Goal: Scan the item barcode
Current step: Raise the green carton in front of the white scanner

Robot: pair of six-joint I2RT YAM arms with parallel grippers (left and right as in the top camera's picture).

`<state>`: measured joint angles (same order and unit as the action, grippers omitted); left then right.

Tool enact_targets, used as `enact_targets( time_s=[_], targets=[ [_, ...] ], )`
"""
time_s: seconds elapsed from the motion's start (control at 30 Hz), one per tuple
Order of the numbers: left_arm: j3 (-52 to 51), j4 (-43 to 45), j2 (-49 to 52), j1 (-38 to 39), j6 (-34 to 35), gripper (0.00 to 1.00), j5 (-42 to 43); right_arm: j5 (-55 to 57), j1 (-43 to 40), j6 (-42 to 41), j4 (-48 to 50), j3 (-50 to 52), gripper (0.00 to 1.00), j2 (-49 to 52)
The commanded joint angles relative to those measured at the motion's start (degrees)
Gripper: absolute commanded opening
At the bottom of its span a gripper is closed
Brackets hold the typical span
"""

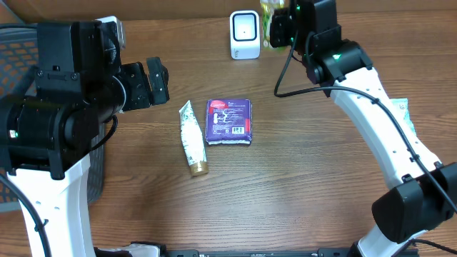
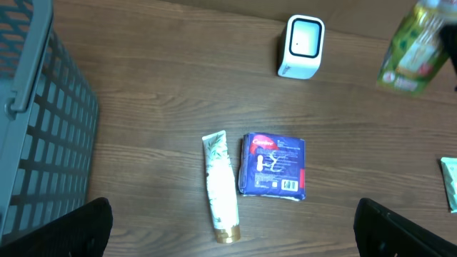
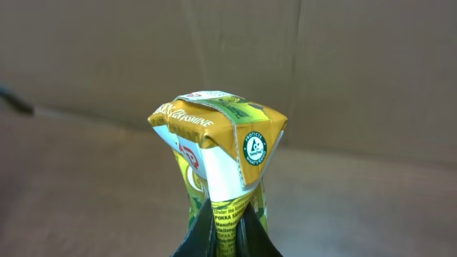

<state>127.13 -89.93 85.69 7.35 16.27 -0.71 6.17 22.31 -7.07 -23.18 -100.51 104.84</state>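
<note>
Jasmine drink carton [image 3: 218, 153] sits clamped in right end effector [image 3: 227, 235] over wood-grain table [image 1: 300, 185]; left end effector [image 2: 235, 228] gapes empty.

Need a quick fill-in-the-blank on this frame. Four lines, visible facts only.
1. The right tool is ____ on the drink carton.
2. The left tool hangs over the table with its jaws ____.
3. The tube lying on the table has a ____ cap.
4. The scanner has a ____ body.

Missing words: shut; open; gold; white.
</note>
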Motion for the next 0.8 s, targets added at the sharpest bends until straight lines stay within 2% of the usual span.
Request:
enact_targets(
  time_s=[0.0, 0.2, 0.5, 0.77],
  targets=[
    [0.4, 0.0, 0.9, -0.2, -0.9, 1.0, -0.3, 6.7, 0.9, 2.9, 4.9, -2.0, 0.04, 2.7],
    [0.4, 0.0, 1.1, -0.2, -0.9, 0.99, -0.3, 13.1, 3.7, 10.7, 14.6, -3.6, 0.04, 11.2],
    [0.4, 0.0, 1.2, -0.2, -0.9, 0.99, -0.3, 19.4, 8.1, 25.7, 14.8, -19.3, 0.04, 26.2],
    [0.4, 0.0, 1.2, -0.2, -0.9, 1.0, -0.3, 22.5, 9.5, 35.1, 17.3, -20.1, 0.04, 30.8]
  ],
)
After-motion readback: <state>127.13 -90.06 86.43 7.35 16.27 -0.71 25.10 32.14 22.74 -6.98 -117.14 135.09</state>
